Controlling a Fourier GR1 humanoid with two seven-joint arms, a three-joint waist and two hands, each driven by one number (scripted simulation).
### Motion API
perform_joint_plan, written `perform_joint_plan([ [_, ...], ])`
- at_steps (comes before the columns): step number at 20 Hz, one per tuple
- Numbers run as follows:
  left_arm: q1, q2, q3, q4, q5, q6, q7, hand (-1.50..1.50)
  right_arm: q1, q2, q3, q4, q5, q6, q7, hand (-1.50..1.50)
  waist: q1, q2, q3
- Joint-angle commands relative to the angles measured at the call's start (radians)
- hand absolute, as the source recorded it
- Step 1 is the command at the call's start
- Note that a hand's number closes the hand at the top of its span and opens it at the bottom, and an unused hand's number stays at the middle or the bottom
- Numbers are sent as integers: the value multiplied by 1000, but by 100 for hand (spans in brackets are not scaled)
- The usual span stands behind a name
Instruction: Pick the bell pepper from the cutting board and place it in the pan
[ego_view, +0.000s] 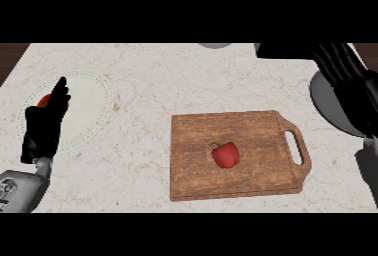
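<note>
Red bell pepper (226, 154) lies at the middle of a wooden cutting board (255, 130) near the table's (170, 75) front edge. Left robot hand (46, 125) rests with fingers straight over a white plate (92, 97); right robot hand (347, 75) hangs relaxed above the grey pan (325, 102).

Red bell pepper (226, 155) lies on the wooden cutting board (244, 135).

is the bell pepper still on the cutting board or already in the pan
On the board. The red bell pepper lies near the middle of the wooden cutting board, with neither hand touching it.
</note>
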Motion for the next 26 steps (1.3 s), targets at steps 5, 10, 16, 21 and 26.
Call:
perform_joint_plan([
  [5,-33,-87,20,-71,105,-61,-25,0,-210,87,205,-26,-71,259,-42,150,45,-2,9],
  [10,27,-134,40,-92,192,-101,-25,0,-101,-54,215,-93,307,199,-309,150,-20,-9,12],
  [16,36,-147,38,-154,177,-82,16,0,-43,-215,138,-11,454,238,-468,-150,-20,-9,12],
  [21,55,-138,69,-169,178,-97,16,0,-162,-238,185,-63,545,292,-434,-150,-11,-10,10],
  [26,72,-142,77,-152,171,-125,-11,0,-278,-204,309,-71,674,355,-319,-150,-5,-8,10],
])
